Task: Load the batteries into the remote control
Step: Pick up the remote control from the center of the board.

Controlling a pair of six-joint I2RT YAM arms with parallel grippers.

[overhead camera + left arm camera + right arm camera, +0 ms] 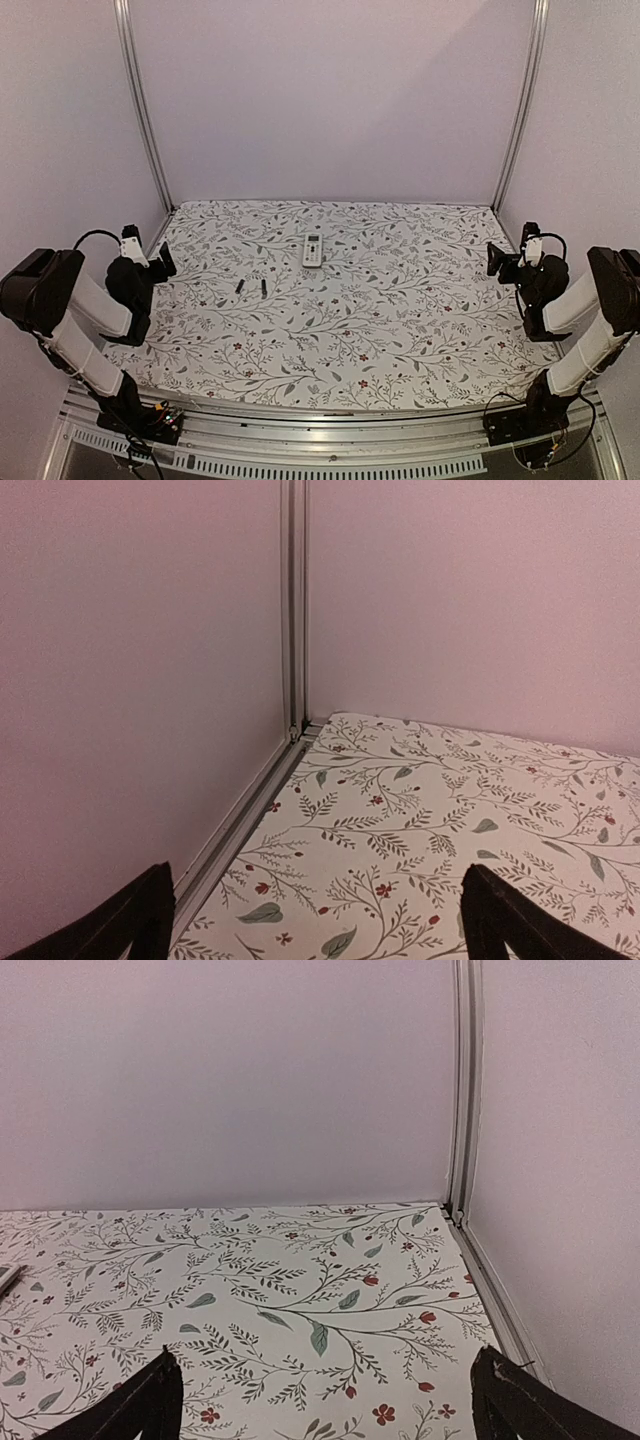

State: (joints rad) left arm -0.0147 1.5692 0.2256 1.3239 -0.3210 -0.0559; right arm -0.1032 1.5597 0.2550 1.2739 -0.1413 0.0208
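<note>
Floral-print table (400, 300) fills the workspace, with plain pale walls (330, 100) around it and metal corner posts (293, 610) at the back. Left arm (80, 310) is folded at the table's left edge and right arm (580, 320) is folded at the right edge, both well apart from the task items. Left gripper (162, 262) has its jaws spread wide and holds nothing; in its wrist view the left gripper (315, 890) frames only bare tablecloth and the back-left corner. Right gripper (497, 262) is likewise spread wide and empty; in its wrist view the right gripper (328, 1365) shows cloth, the back-right corner and a bit of the remote at the left edge. Remote control (313, 250) lies flat near the middle-back of the table, white face with the little display up, long axis running front to back. Left battery (240, 287) and right battery (264, 287) lie on the cloth nearer the arms and left of the remote, just beside each other but not touching, roughly parallel, apart from the remote.
</note>
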